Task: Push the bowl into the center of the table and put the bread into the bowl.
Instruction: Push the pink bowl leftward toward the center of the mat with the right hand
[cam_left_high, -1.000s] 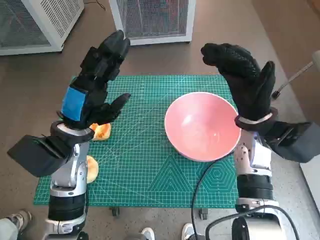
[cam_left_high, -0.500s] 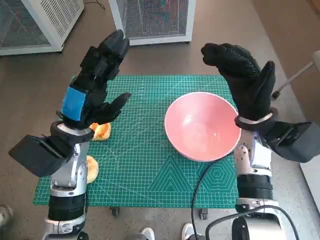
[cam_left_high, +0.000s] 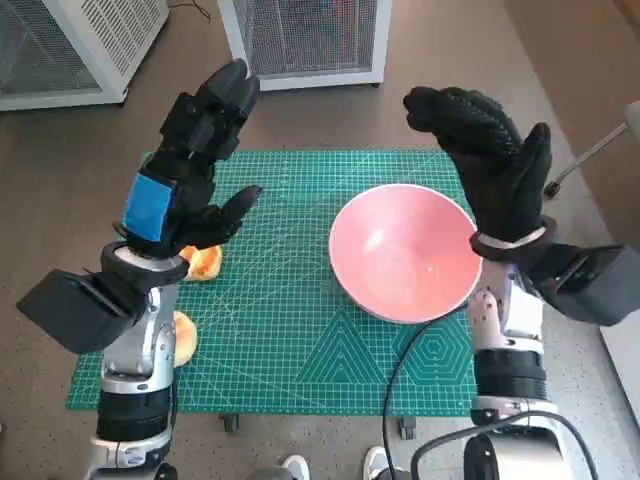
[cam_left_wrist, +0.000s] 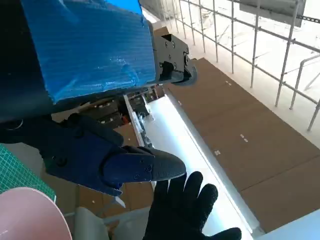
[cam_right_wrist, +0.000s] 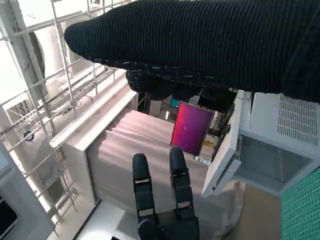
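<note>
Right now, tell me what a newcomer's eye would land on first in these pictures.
The big pink bowl on the right part of the green gridded cutting mat stands out first. Next come the two raised hands: the black left hand with blue tape above the mat's left side and the black knitted-glove right hand above the bowl's far right rim, both holding nothing. Two orange-brown bread pieces lie half hidden by the left arm.
</note>
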